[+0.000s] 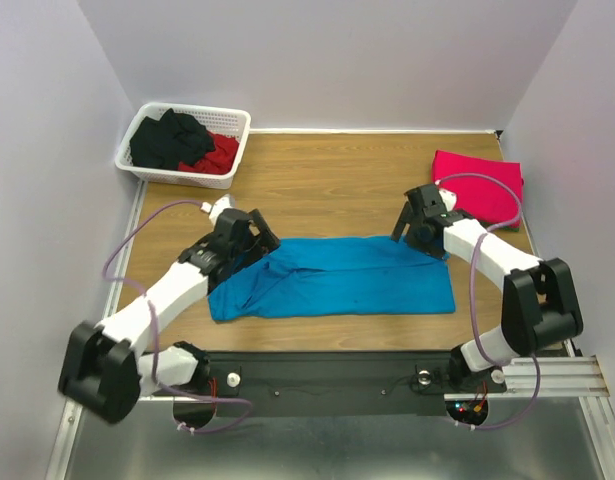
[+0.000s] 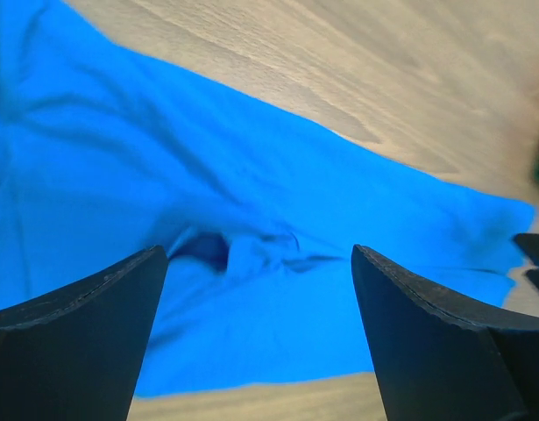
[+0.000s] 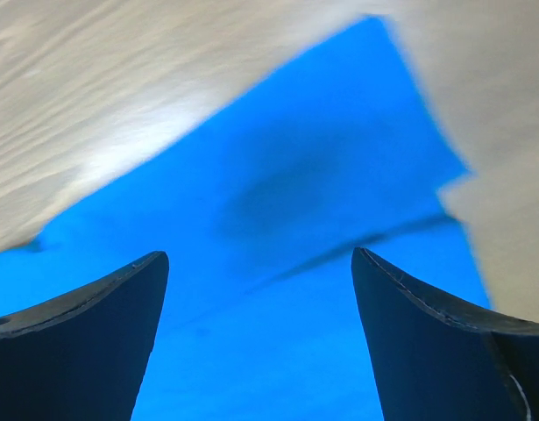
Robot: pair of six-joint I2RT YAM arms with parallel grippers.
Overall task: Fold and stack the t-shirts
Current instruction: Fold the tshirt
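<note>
Bench [image 1: 337, 180]: light wood top filling the middle of the overhead frame, with pale walls on 3 sides.
Turquoise-blue t-shirt [image 1: 337, 280]: lies flat on the bench in the lower middle of the overhead frame, folded into a long band running left to right between the 2 arms. Its left end is rumpled and sits under the left arm's head; its upper right corner lies beside the right arm's head. In the left wrist view the cloth [image 2: 164, 175] fills the left and centre, with a small dark pucker low in the middle. In the right wrist view it [image 3: 295, 219] fills the centre and bottom, with 1 straight fold edge crossing it.
Left arm [image 1: 167, 290]: reaches from the lower left up toward the centre.
Right arm [image 1: 487, 250]: reaches from the lower right up and leftward.
Basket [image 1: 202, 108]: white lattice, upper left, holding black cloth [image 1: 167, 140] and some red cloth [image 1: 219, 155].
Pinkish-red t-shirt [image 1: 477, 180]: folded flat at the upper right of the bench, well apart from the blue one.
Left jaws: spread wide over the blue cloth, nothing between the 2 dark fingers [image 2: 76, 351]; whether they touch the cloth cannot be told.
Right jaws: also spread wide, the fingers [image 3: 76, 351] framing blue cloth and gripping nothing.
</note>
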